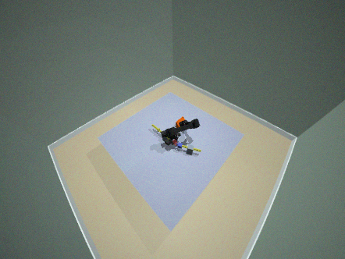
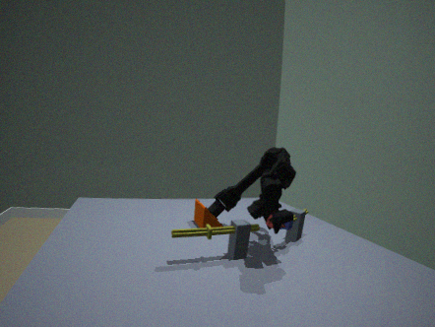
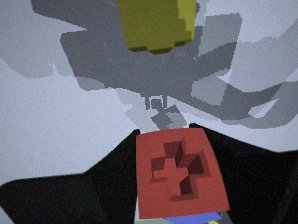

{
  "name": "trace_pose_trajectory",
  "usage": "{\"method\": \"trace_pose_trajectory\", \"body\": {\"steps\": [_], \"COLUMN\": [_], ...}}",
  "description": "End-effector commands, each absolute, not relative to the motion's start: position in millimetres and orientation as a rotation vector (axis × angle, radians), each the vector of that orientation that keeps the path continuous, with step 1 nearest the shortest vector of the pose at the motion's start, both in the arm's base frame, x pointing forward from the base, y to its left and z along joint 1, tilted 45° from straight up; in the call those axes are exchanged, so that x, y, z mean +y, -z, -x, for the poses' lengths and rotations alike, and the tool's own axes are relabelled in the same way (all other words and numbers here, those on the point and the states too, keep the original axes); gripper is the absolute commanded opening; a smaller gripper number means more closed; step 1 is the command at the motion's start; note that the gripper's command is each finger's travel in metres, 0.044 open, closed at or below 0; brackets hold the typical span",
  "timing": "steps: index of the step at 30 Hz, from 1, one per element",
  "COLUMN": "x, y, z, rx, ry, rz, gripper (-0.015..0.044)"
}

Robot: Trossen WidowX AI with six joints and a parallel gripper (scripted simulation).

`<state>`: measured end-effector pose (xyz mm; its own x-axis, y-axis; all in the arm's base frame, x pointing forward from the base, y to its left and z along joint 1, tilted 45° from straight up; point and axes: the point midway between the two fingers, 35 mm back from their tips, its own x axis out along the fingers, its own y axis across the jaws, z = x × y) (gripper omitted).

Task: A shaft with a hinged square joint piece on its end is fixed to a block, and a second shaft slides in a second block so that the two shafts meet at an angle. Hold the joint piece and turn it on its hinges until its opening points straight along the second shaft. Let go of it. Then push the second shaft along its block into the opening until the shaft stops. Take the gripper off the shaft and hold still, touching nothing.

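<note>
The red joint piece (image 1: 175, 142) (image 2: 269, 222) (image 3: 150, 202) has a cross-shaped opening, seen in the wrist view. My gripper (image 1: 171, 141) (image 2: 279, 221) (image 3: 164, 131) is shut on it, with a black finger on each side. A blue hinge part (image 1: 179, 145) (image 2: 288, 226) (image 3: 195, 219) joins it to the fixed shaft (image 1: 197, 150) (image 2: 306, 212), which runs through its grey block (image 1: 190, 152) (image 2: 294, 230). The yellow second shaft (image 1: 156, 128) (image 2: 189, 232) (image 3: 159, 25) ends apart from the opening. Its grey block (image 2: 239, 243) is hidden by the arm in the top view. Exact alignment cannot be told.
The second shaft carries a yellow collar (image 2: 209, 231) on its outer part. The orange base piece (image 1: 179, 122) (image 2: 201, 214) stands behind that shaft in the exterior view. The black arm (image 1: 185, 127) (image 2: 278, 164) arches over the blue-grey mat (image 1: 172, 195) (image 2: 148, 300).
</note>
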<state>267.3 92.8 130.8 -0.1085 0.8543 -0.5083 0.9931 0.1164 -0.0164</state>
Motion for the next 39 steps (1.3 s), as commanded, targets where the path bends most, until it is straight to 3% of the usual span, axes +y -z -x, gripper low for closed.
{"method": "trace_pose_trajectory", "body": {"steps": [1,15,20,23,34,39], "x": [92.9,92.9,92.9,92.9,92.9,92.9], "y": [-130.6,-130.6,-130.6,-130.6,-130.6,-130.6], "z": [-267.3,-267.4,-267.4,-267.4,-267.4,-267.4], "rx": [2.032,2.030,2.030,2.030,2.030,2.030], "ry": [0.503,0.505,0.505,0.505,0.505,0.505], "rz": [-1.799,-1.797,-1.797,-1.797,-1.797,-1.797], "gripper": [0.0000,0.0000,0.0131,0.0147,0.0436,0.0440]}}
